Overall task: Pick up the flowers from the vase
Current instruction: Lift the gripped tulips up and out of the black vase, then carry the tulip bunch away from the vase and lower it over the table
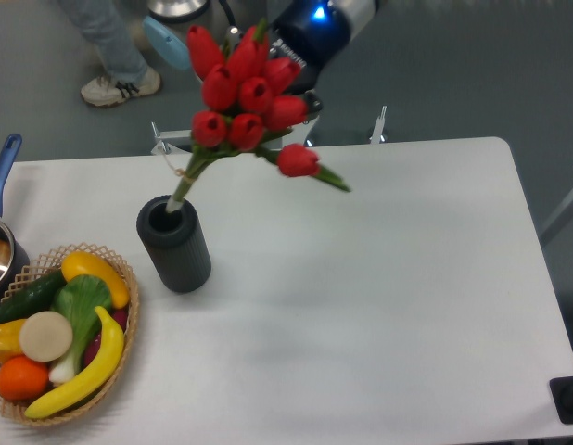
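Observation:
The flowers (245,88), a bunch of red tulip buds on green stems, hang tilted in the air above the table's back left. Their pale stem end sits right at the mouth of the vase (180,255), a dark matte cylinder standing upright; I cannot tell whether the tip is still inside. My gripper (300,93) is up behind the buds on their right side, shut on the flowers, with its fingers mostly hidden by the blooms. One bud and a leaf stick out to the right.
A wicker basket (129,306) of fruit and vegetables sits at the front left. A blue-handled metal pot (1,250) is at the left edge. The white table (379,278) stretches right. A person's shoe (120,83) shows on the floor behind.

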`<state>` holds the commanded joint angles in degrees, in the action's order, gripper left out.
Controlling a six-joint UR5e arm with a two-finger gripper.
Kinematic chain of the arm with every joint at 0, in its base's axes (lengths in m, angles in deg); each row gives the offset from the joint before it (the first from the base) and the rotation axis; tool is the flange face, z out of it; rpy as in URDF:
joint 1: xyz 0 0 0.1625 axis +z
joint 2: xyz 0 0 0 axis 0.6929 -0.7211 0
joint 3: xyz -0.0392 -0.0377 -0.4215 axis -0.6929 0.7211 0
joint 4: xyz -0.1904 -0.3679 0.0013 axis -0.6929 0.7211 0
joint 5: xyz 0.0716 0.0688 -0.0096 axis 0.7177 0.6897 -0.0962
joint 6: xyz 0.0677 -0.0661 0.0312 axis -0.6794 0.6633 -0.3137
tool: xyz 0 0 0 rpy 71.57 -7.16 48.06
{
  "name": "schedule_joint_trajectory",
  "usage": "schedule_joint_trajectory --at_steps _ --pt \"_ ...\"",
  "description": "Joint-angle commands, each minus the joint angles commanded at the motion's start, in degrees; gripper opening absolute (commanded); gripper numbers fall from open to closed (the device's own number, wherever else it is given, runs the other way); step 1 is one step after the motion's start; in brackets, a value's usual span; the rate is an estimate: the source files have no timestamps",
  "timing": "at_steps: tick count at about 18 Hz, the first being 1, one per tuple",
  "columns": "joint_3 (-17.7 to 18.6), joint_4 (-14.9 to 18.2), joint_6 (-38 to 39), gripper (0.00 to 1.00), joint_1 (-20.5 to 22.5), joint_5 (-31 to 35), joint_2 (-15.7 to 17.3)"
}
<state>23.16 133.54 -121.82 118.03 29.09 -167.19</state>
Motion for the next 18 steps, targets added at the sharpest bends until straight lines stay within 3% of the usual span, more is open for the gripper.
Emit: schedule_joint_trajectory --at_steps 3,6,12,18 --pt "-3.43 -0.44 -0.62 0.06 0.88 1.84 -2.02" --pt "-5.98 -0.44 -1.93 0.06 0.97 13.23 -3.17" --pt "-5.37 0.35 -8.34 0.06 0.18 31.53 -6.68" --pt "-9.06 0.17 -9.84 0.08 -2.19 43.74 -14.41"
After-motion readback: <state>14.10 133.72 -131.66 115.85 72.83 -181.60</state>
